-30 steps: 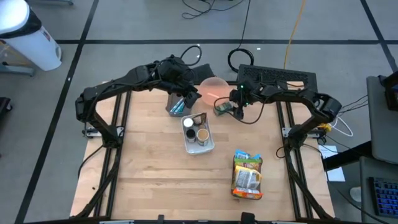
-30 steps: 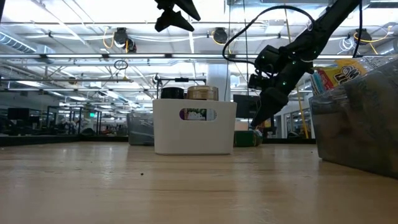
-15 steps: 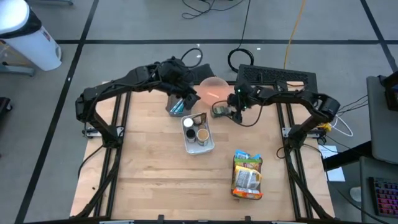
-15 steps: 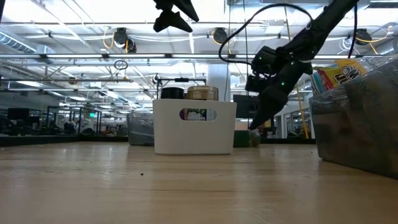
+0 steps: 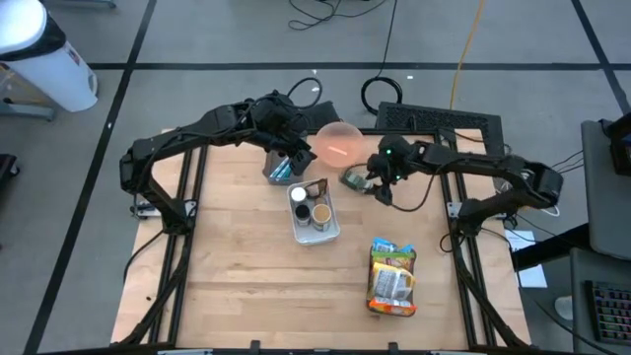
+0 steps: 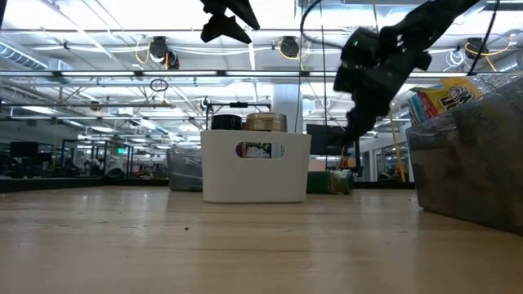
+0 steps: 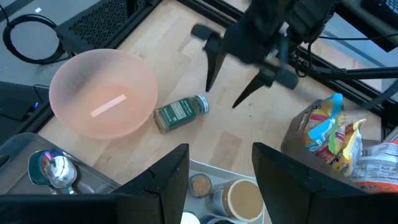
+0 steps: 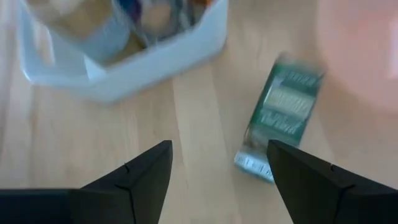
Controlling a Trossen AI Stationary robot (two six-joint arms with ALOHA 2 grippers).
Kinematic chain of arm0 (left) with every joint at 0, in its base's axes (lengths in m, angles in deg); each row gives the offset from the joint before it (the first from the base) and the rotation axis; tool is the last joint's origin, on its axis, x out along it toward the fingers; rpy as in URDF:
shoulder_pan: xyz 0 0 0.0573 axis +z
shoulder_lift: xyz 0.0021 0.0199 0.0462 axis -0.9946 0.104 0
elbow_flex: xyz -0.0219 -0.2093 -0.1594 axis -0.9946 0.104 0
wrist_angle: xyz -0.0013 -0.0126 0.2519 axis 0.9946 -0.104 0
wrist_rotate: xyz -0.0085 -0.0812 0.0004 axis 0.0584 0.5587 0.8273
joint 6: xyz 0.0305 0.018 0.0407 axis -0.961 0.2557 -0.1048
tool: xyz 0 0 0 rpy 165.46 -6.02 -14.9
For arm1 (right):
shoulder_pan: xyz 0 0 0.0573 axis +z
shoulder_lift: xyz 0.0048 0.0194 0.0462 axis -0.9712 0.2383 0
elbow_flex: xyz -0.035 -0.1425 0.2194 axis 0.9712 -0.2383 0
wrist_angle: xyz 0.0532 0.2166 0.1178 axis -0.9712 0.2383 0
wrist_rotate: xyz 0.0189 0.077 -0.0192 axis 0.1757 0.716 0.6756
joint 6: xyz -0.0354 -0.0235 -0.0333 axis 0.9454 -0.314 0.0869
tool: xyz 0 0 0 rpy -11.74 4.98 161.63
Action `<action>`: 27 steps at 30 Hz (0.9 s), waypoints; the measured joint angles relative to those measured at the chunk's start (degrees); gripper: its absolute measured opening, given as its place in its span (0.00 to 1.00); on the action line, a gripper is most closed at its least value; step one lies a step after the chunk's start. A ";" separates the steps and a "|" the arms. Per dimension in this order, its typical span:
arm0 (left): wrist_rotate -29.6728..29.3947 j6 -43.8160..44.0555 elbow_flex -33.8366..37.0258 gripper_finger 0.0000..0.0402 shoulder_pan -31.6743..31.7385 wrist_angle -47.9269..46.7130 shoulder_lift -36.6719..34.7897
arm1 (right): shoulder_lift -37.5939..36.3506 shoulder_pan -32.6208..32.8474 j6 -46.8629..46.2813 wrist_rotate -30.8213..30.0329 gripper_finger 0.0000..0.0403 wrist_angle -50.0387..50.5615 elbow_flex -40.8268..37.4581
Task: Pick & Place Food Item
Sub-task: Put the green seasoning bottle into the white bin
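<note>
Clearly green-label spice jar point(image 7: 181, 113) w/ silver cap lies on side.

Spice jar point(image 7: 181, 113) lies beside pink bowl point(image 7: 102, 93); right claw point(image 7: 222, 84) spread above.

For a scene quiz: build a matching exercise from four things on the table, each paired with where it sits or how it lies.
Things:
1. pink bowl
2. green spice jar
3. white bin
4. snack bag

Descriptions:
A. lying on its side beside the bowl
B. near the table's middle, holding jars
C. at the far edge, between the two arms
D. alone on the near right part

Pairs: 1-C, 2-A, 3-B, 4-D
</note>
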 joint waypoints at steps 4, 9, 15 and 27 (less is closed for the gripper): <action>0.00 -0.71 0.00 0.46 0.00 0.02 0.00 | -4.70 -0.05 -3.47 -2.33 0.63 -2.78 0.02; -0.01 -1.74 0.00 0.46 0.00 0.03 0.00 | -7.56 -0.05 -3.80 -9.02 0.63 -8.42 0.04; 0.00 -1.76 0.00 0.46 0.00 0.04 0.00 | -8.28 -0.05 -11.80 -11.77 0.63 -10.89 0.04; 0.04 -2.51 0.00 0.46 -0.04 0.04 0.00 | -5.10 -0.47 -28.43 5.11 0.66 -10.63 -8.23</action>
